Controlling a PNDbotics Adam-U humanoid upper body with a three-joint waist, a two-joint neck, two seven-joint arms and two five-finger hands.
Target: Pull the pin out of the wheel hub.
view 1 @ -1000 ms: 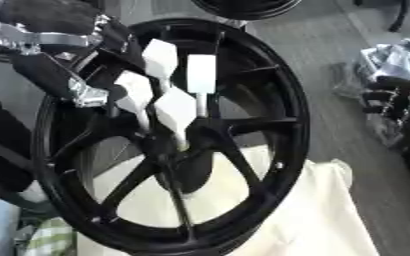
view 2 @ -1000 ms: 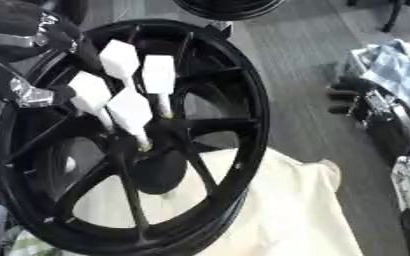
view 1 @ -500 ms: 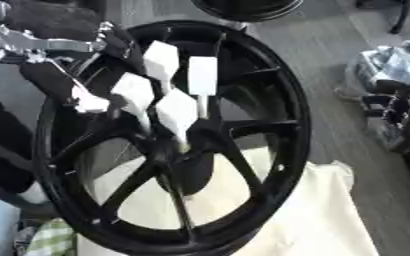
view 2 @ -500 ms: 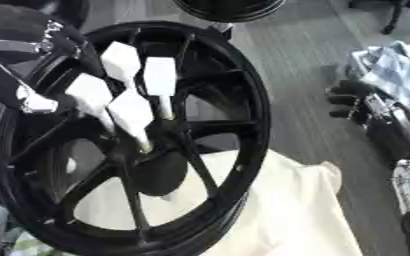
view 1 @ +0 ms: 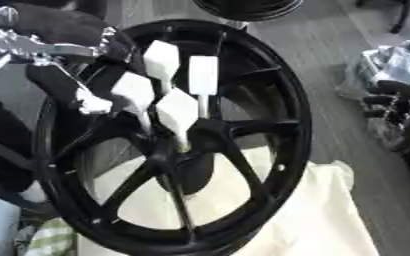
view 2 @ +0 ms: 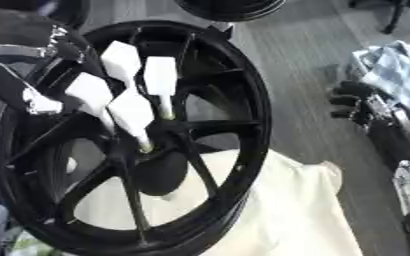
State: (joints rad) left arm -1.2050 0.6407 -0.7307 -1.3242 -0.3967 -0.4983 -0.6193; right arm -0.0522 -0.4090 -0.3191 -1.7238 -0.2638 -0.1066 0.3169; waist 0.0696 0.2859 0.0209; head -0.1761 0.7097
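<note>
We take the black wheel (view 1: 278,135) as landmark. It stands tilted on a cream cloth (view 1: 313,220), its spokes meeting at the hub (view 1: 187,145) near the centre of both views.

Our left hand (view 1: 169,95) enters from the upper left of the wheel and lies over its upper spokes. Its black and silver fingers (view 1: 179,112) are extended and spread rather than curled, pointing right toward the white pegs. The fingertips are up and left of the hub, by the leftmost peg. The silver wrist linkage (view 1: 42,50) sits beyond the wheel's upper-left rim.

The pin (view 2: 144,146) is, as far as we can judge, one of the four white block-headed pegs standing around the hub. We cannot tell whether the fingers touch the leftmost one.

Our right hand (view 2: 353,100) shows dark, well to the right of the wheel, fingers partly bent over the grey floor (view 1: 331,60), beside a checked cloth (view 2: 401,70). It holds nothing that we can see.

A second black rim (view 1: 243,7) lies beyond the wheel's top edge.
</note>
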